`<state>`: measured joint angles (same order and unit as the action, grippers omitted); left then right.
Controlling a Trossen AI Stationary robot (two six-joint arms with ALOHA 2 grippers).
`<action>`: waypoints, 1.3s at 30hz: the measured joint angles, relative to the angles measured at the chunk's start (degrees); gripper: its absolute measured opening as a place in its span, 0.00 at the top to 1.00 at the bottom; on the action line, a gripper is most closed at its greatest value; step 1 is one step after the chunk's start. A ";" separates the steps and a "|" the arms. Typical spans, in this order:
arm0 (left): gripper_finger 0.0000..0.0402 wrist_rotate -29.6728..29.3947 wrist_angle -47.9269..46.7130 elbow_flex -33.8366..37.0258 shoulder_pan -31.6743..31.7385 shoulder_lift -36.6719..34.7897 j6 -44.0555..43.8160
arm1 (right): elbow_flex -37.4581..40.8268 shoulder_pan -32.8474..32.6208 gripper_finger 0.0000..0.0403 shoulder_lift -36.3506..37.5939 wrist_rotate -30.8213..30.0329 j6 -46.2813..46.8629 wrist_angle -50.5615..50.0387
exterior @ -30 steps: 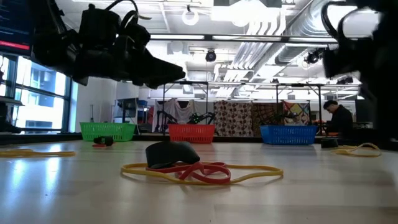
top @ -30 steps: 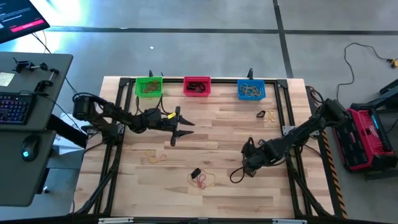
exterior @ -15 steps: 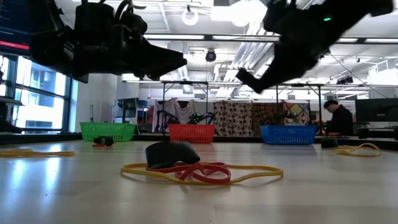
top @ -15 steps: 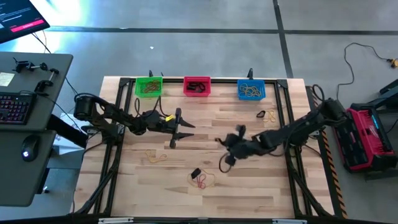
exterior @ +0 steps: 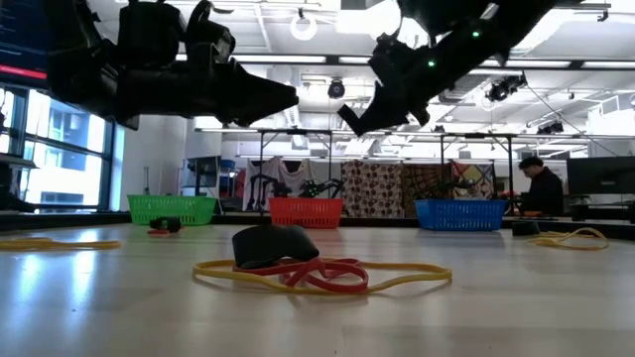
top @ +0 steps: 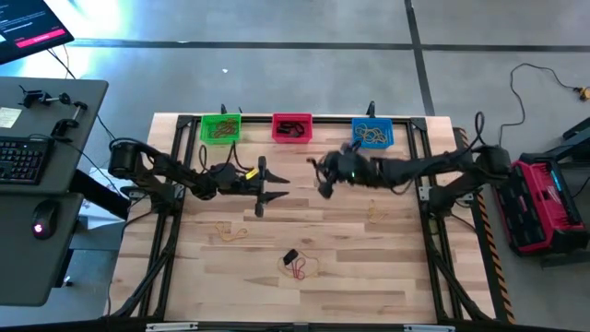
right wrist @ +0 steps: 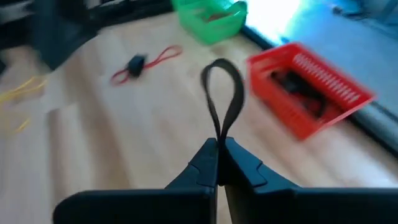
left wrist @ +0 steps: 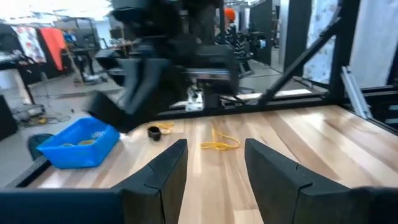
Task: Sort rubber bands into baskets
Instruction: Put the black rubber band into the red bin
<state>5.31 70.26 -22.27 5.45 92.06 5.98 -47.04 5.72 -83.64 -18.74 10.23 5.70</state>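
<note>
Three baskets (top: 293,128) stand in a row along the far edge of the table (top: 387,267), each holding rubber bands (top: 371,136). The left gripper (top: 261,189) hovers over the left-centre of the table; the right gripper (top: 323,181) is to its right, in front of the gap between the middle and right baskets. A clump of bands (top: 297,266) lies near the front centre, with a loose band (top: 230,232) to its left, behind it.
</note>
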 joint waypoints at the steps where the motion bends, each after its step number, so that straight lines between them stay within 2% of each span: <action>1: 0.62 -0.70 0.04 -0.01 0.00 -0.25 0.23 | -0.82 1.54 1.00 0.00 0.44 -0.75 -0.27; 5: 0.62 -1.56 0.03 -0.01 0.02 -1.35 0.72 | -5.64 6.72 1.00 -0.67 3.75 -3.49 -3.65; 8: 0.62 -2.04 -0.04 -0.01 0.00 -1.71 0.72 | -11.39 9.37 1.00 -3.38 5.29 -5.59 -9.70; 17: 0.62 -9.83 -2.46 -0.01 0.00 -1.72 0.22 | -34.93 15.41 1.00 -19.61 8.38 -6.70 -29.10; 27: 0.62 -18.26 -3.58 -0.01 0.00 -1.72 -1.30 | -56.99 22.02 1.00 -36.16 10.90 -1.28 -48.48; 34: 0.62 -26.52 -4.62 -0.01 -0.24 -1.72 -1.38 | -66.65 24.05 1.00 -44.76 14.92 1.60 -53.50; 39: 0.62 -28.54 -6.80 -0.01 -0.64 -1.72 -1.34 | -70.07 25.19 1.00 -49.16 17.38 3.08 -55.04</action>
<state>-23.24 63.45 -22.28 4.82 90.35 4.64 -117.11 30.91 -132.79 -1.36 13.31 -49.35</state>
